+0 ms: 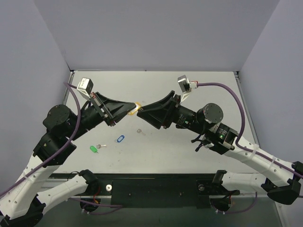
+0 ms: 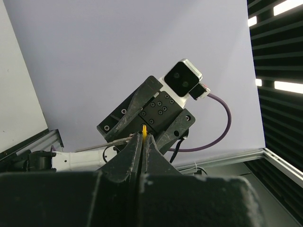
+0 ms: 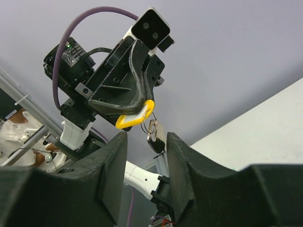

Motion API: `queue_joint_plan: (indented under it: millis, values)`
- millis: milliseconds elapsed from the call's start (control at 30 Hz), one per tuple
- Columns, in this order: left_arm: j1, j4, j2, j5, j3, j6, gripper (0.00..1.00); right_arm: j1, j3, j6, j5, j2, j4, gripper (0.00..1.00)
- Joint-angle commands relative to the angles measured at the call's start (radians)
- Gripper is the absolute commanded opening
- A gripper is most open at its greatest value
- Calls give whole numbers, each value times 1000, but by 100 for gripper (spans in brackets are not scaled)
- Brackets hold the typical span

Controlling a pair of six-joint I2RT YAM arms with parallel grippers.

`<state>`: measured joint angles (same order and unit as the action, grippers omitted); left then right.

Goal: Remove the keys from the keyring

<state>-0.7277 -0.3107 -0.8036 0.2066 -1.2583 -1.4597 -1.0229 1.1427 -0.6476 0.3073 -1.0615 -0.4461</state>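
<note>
My left gripper [image 1: 134,109] is shut on the yellow key tag [image 1: 138,104] and holds it in the air above the table. In the left wrist view only a yellow sliver [image 2: 144,131] shows between the shut fingertips [image 2: 137,146]. In the right wrist view the tag [image 3: 135,118] carries a thin metal ring [image 3: 150,124], and a small silver key [image 3: 157,135] hangs from it. My right gripper [image 3: 147,138] is open, and the key hangs between its jaws, close to one finger [image 3: 180,151]. In the top view the right gripper [image 1: 143,111] faces the left one tip to tip.
A tiny loose silver key [image 1: 140,131] lies on the table below the grippers. A blue tag [image 1: 120,139] and a green tag [image 1: 93,149] with a silver key [image 1: 101,146] lie nearer the left arm. Grey walls enclose the table [image 1: 199,156].
</note>
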Motion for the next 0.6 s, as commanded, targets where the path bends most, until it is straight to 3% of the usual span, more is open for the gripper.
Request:
queue_joint_plan:
  millis: [0, 233, 333, 567]
  values:
    - [-6, 62, 0, 16, -39, -5, 0, -6, 48, 20, 26, -2, -80, 31]
    - [-4, 70, 0, 25, -38, -11, 0, -6, 46, 28, 16, 1, -71, 26]
    - [-6, 74, 3, 27, -41, -17, 0, -6, 46, 29, 7, 1, -66, 10]
    - [-6, 62, 9, 30, -44, -18, 0, -5, 57, 32, 1, -3, -55, 8]
